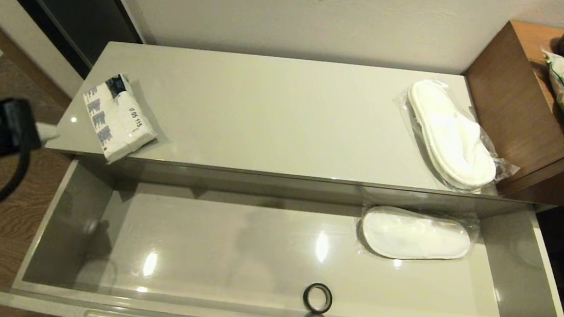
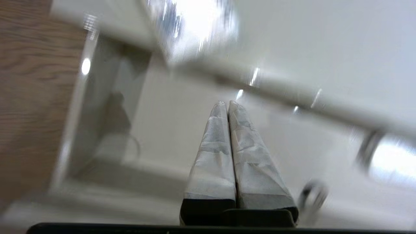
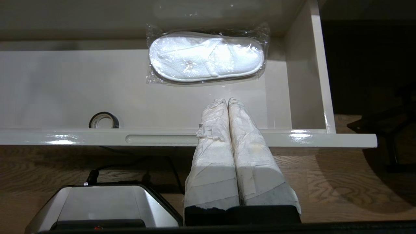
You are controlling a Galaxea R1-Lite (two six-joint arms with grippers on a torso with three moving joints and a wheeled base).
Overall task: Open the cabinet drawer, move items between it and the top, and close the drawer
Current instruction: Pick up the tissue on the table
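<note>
While the cabinet drawer (image 1: 48,219) stands pulled out, a black ring (image 1: 318,297) lies near its front wall and one wrapped slipper (image 1: 414,234) toward the back right. Beyond, on the top (image 1: 276,111), sit a tissue pack (image 1: 118,117) and another wrapped slipper (image 1: 449,136), beside a brown wooden table (image 1: 519,114). Both the left gripper (image 2: 227,103) and right gripper (image 3: 227,100) have fingers pressed together, empty.

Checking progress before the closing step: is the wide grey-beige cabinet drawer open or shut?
Open. The wide grey-beige cabinet drawer is pulled out; its floor shows a plastic-wrapped white slipper and a small black ring.
</note>
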